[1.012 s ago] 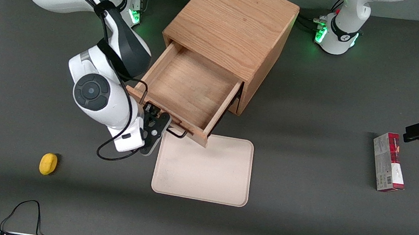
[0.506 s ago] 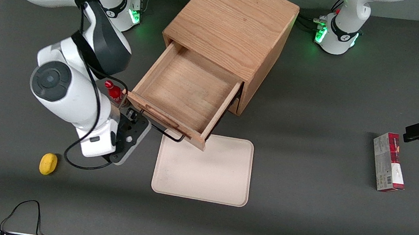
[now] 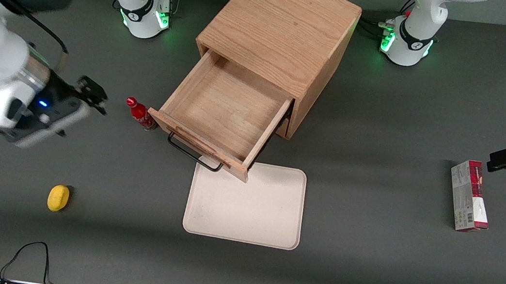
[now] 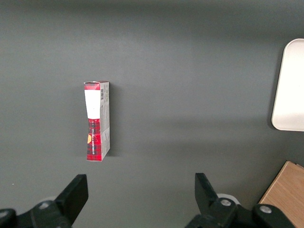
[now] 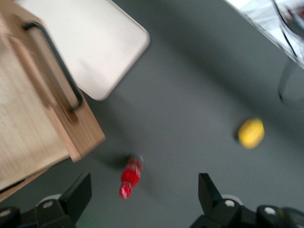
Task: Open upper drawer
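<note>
On the dark table (image 3: 361,283), seen from the front, the oak cabinet (image 3: 279,33) stands with its upper drawer (image 3: 222,113) pulled well out. The drawer's black handle (image 3: 193,152) faces the front camera and overhangs the far edge of a cream tray (image 3: 246,209). A small red bottle (image 3: 139,114) stands just beside the drawer's front corner on the working arm's side. The gripper (image 3: 90,94) hangs well apart from the handle, toward the working arm's end of the table, holding nothing; its fingers appear spread. A yellow lemon (image 3: 58,198) lies nearer the camera. A red-and-white box (image 3: 469,196) lies toward the parked arm's end.

Left wrist view: the box (image 4: 97,121) lies flat on the table, with the tray's corner (image 4: 289,90) well apart from it.

Right wrist view: the gripper's fingers (image 5: 76,195) stand wide apart over the red bottle (image 5: 130,175). The drawer front (image 5: 57,109), tray (image 5: 95,42) and lemon (image 5: 251,133) are visible, somewhat blurred.
</note>
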Controlling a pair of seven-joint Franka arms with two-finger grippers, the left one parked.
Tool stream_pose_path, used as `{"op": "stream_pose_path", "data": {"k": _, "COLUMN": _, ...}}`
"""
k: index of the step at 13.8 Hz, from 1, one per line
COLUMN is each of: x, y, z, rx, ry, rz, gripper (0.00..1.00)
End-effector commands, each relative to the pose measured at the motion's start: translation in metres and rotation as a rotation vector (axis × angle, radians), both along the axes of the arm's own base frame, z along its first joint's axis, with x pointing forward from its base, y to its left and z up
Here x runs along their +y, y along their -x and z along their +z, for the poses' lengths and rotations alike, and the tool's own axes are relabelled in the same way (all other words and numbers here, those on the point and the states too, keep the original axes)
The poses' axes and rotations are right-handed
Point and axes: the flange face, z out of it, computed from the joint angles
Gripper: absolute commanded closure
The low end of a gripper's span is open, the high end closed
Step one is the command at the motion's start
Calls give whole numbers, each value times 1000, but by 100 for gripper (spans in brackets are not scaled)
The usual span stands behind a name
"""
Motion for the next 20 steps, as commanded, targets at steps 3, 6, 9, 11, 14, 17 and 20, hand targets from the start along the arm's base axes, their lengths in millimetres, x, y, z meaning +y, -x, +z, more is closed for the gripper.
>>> {"op": "stream_pose_path", "data": {"k": 3, "x": -68, "y": 88, "z": 8, "rx": 21, "ry": 6, "rz": -364, "gripper": 0}}
{"op": "stream_pose_path", "data": {"k": 6, "x": -103, "y": 98, "z": 14, "rx": 14, "ry": -6, "rz": -425, "gripper": 0}}
{"op": "stream_pose_path", "data": {"k": 9, "x": -93, "y": 98, "z": 11, "rx": 20, "ry": -4, "rz": -407, "gripper": 0}}
{"op": "stream_pose_path", "data": {"k": 11, "x": -87, "y": 95, "z": 9, "rx": 22, "ry": -6, "rz": -425, "gripper": 0}}
{"op": "stream_pose_path", "data": {"k": 14, "x": -80, "y": 95, "z": 10, "rx": 23, "ry": -8, "rz": -550, "gripper": 0}}
{"op": "stream_pose_path", "data": {"k": 17, "x": -80, "y": 94, "z": 13, "rx": 19, "ry": -10, "rz": -557, "gripper": 0}}
{"op": "stream_pose_path", "data": {"k": 20, "x": -85, "y": 93, "z": 11, "rx": 24, "ry": -16, "rz": -565, "gripper": 0}}
